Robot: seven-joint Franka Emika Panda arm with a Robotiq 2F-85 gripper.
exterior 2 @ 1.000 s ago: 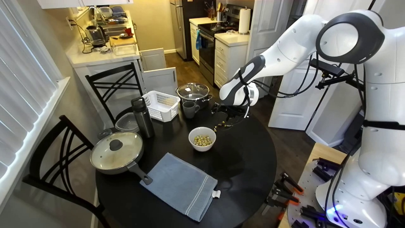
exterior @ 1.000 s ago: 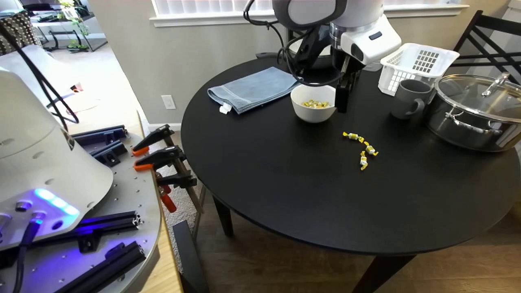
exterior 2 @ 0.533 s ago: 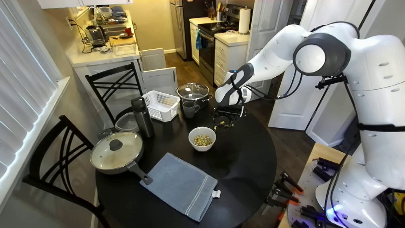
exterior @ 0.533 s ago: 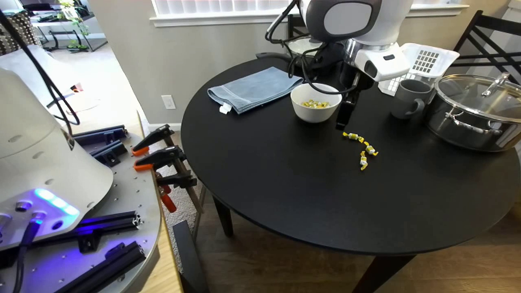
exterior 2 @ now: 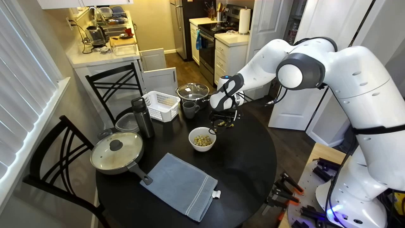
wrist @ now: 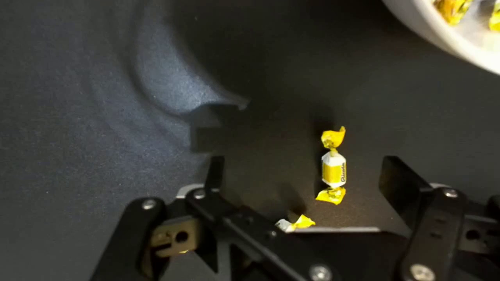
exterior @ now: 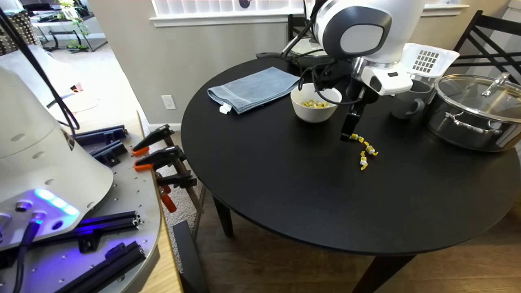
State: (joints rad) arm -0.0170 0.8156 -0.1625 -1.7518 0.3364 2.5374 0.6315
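We see the gripper (wrist: 304, 171) low over the round black table (exterior: 285, 183), its jaws spread wide, and in the wrist view a wrapped yellow-and-white candy (wrist: 334, 171) lies on the tabletop in the space framed between them. A second candy (wrist: 299, 223) peeks out from behind the gripper's linkage, which covers most of it; in an exterior view we count three in a bent row, the end one partly hidden by a black finger (exterior: 350, 124). Near this row we find a white bowl (exterior: 310, 115) holding more of the same candies (exterior: 315, 104), with a loop of cable (exterior: 342, 103) crossing before its rim. Farther along, a gray mug (exterior: 408, 103) stands against or just beside a lidded steel pot (exterior: 468, 122); we cannot tell which. The arm (exterior: 401, 28) covers part of a white basket (exterior: 427, 63) behind them. On the window side we make out a metal bottle (exterior 2: 144, 118), a clear container (exterior 2: 126, 123), and a lidded pan (exterior 2: 117, 155), its handle reaching the folded blue cloth (exterior 2: 183, 186).
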